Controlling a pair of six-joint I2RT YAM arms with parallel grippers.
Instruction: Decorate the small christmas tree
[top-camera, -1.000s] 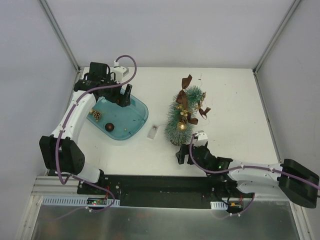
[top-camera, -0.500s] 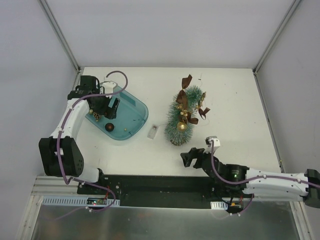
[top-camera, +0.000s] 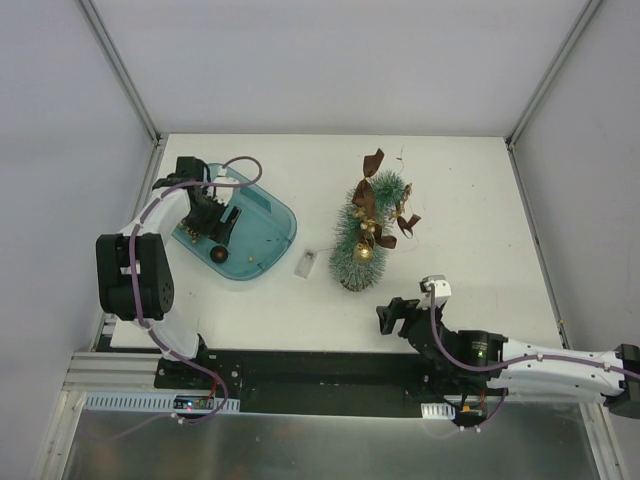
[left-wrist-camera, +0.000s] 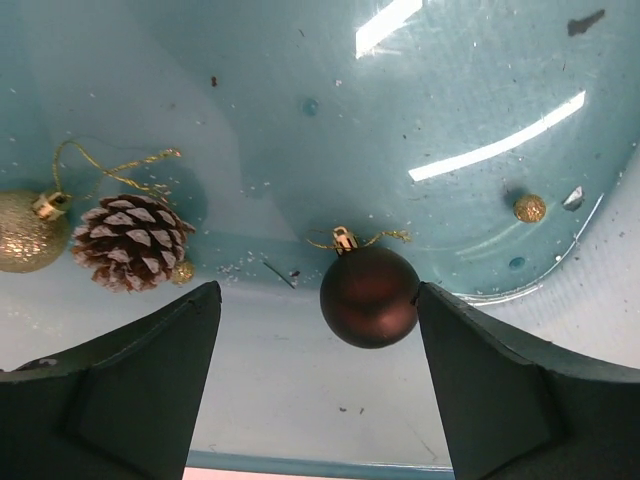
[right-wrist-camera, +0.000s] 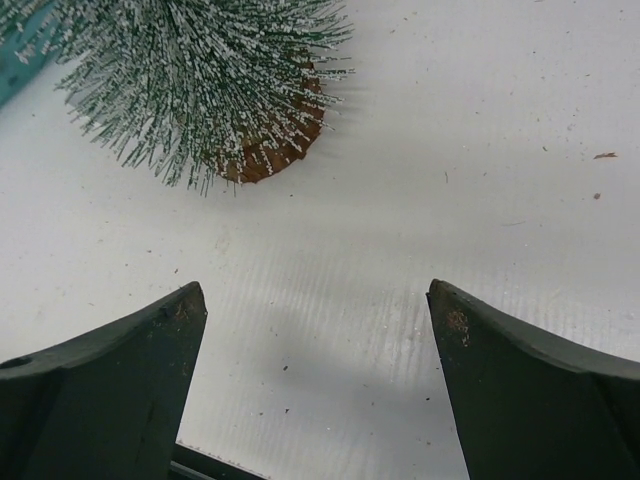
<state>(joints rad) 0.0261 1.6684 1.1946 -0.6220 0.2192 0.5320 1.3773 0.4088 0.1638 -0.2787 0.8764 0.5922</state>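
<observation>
Here: left fingers (left-wrist-camera: 130, 390) spread, bauble (left-wrist-camera: 369, 296) seemingly between; right fingers (right-wrist-camera: 100, 400) spread; tree (right-wrist-camera: 200, 80) cropped.

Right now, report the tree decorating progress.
Done: the small frosted-green Christmas tree carries brown ribbon bows and gold baubles. In hand: nothing; the open left pincer hovers over a dark brown bauble in the teal plastic tray. Left: that bauble, a frosted pinecone and a gold glitter ball. Right pincer open.

Brown bauble (left-wrist-camera: 369, 297) between spread claw (left-wrist-camera: 317, 293)
</observation>
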